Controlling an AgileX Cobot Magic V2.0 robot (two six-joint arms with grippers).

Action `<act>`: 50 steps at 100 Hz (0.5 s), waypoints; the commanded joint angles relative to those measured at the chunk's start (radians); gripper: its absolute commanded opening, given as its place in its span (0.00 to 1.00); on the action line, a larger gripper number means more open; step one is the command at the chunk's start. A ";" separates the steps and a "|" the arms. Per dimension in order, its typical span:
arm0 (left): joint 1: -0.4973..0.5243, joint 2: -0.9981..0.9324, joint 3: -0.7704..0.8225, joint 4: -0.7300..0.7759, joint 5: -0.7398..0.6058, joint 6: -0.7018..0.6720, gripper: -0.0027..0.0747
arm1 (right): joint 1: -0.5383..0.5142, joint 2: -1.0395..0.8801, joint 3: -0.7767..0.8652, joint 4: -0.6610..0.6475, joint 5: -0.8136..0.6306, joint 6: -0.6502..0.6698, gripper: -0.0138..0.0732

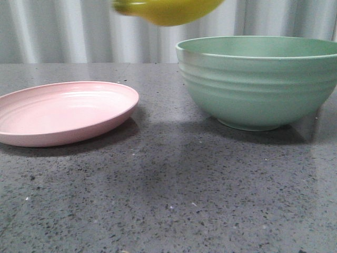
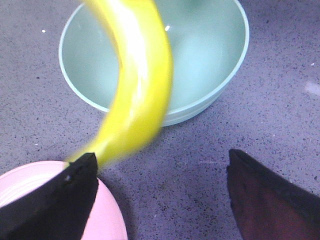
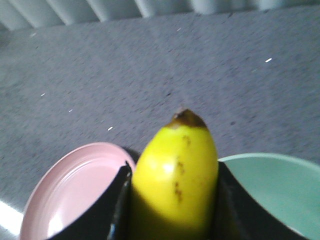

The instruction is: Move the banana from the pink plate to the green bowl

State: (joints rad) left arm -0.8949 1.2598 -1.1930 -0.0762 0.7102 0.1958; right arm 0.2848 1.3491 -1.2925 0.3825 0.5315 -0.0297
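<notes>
The yellow banana [image 1: 168,11] hangs in the air at the top of the front view, between the pink plate [image 1: 63,113] on the left and the green bowl [image 1: 258,84] on the right. My right gripper [image 3: 172,167] is shut on the banana [image 3: 175,180], whose dark tip points away from it, with the plate [image 3: 75,185] and the bowl [image 3: 275,190] below on either side. My left gripper [image 2: 160,157] is open and empty, high above the table. In its view the blurred banana [image 2: 140,85] crosses in front of the empty bowl [image 2: 205,60], with the plate [image 2: 112,220] near one finger. Neither gripper shows in the front view.
The plate and the bowl stand on a grey speckled tabletop [image 1: 168,200]. A pale corrugated wall [image 1: 63,31] runs behind the table's far edge.
</notes>
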 commanded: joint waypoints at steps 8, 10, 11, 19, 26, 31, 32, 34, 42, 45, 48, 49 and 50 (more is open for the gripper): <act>-0.007 -0.034 -0.037 -0.003 -0.073 0.000 0.68 | -0.091 -0.047 -0.038 -0.121 -0.068 -0.008 0.08; -0.007 -0.034 -0.037 -0.003 -0.073 0.000 0.68 | -0.096 -0.044 -0.038 -0.139 -0.064 -0.008 0.08; -0.007 -0.034 -0.037 -0.003 -0.073 0.000 0.68 | -0.098 -0.042 -0.038 -0.146 -0.061 -0.008 0.08; -0.007 -0.034 -0.037 -0.005 -0.076 0.000 0.68 | -0.103 -0.033 -0.038 -0.203 -0.047 -0.008 0.08; -0.007 -0.034 -0.037 -0.005 -0.076 0.000 0.68 | -0.103 -0.017 -0.038 -0.226 -0.038 -0.008 0.09; -0.007 -0.034 -0.037 -0.005 -0.078 0.000 0.68 | -0.103 -0.003 -0.038 -0.228 -0.029 -0.008 0.13; -0.007 -0.034 -0.037 -0.005 -0.078 0.000 0.68 | -0.103 0.002 -0.038 -0.228 -0.025 -0.008 0.14; -0.007 -0.034 -0.037 -0.005 -0.078 0.000 0.68 | -0.103 0.006 -0.038 -0.228 -0.023 -0.008 0.16; -0.007 -0.034 -0.037 -0.005 -0.078 0.000 0.67 | -0.103 0.028 -0.038 -0.237 -0.006 -0.008 0.32; -0.007 -0.034 -0.037 -0.005 -0.078 0.000 0.67 | -0.103 0.035 -0.038 -0.237 -0.002 -0.008 0.39; -0.007 -0.034 -0.037 -0.007 -0.078 0.000 0.67 | -0.103 0.040 -0.038 -0.237 0.003 -0.008 0.45; -0.007 -0.034 -0.037 -0.007 -0.078 0.000 0.67 | -0.103 0.043 -0.038 -0.237 0.002 -0.008 0.48; -0.007 -0.034 -0.037 -0.009 -0.078 0.000 0.67 | -0.103 0.045 -0.038 -0.237 0.002 -0.008 0.50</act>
State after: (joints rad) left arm -0.8949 1.2555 -1.1946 -0.0757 0.7027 0.1958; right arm 0.1870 1.4119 -1.2942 0.1521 0.5881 -0.0297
